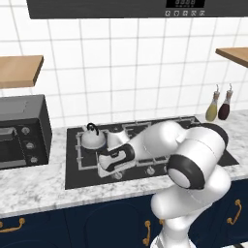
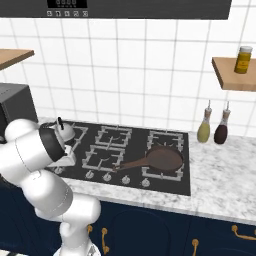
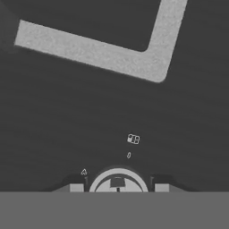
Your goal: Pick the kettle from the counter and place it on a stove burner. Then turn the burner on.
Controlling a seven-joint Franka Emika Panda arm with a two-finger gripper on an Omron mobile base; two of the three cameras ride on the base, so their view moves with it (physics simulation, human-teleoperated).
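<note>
A white robot arm is rising from the base in front of dark navy cabinets and is bending down and to the left over the front edge of a black cooktop (image 1: 72, 181).

Nearest the camera, the gripper (image 3: 118, 187) is hanging low over the front of the cooktop, with its two dark fingertips (image 3: 76, 187) sitting either side of a round silver control knob (image 3: 118, 182). The tips are apart and are gripping nothing, though whether they are touching the knob cannot be told. Small white burner markings are showing just beyond the knob, and a pale corner of grate (image 3: 157, 67) is lying farther off.

Past the hand, the kettle (image 1: 92, 138) is sitting upright on the stove burner (image 1: 82, 157) at the back left of the cooktop, so the placing step looks finished and the turning-on step appears to be in hand. The next move probably calls for closing the fingers squarely on the knob and rotating the wrist; picking the wrong knob from the front row is the main risk.

Farther right, a brown frying pan (image 2: 162, 159) is resting on another grate. On the counter (image 2: 220, 175) by the tiled wall, two bottles (image 2: 203, 128) are standing side by side.
</note>
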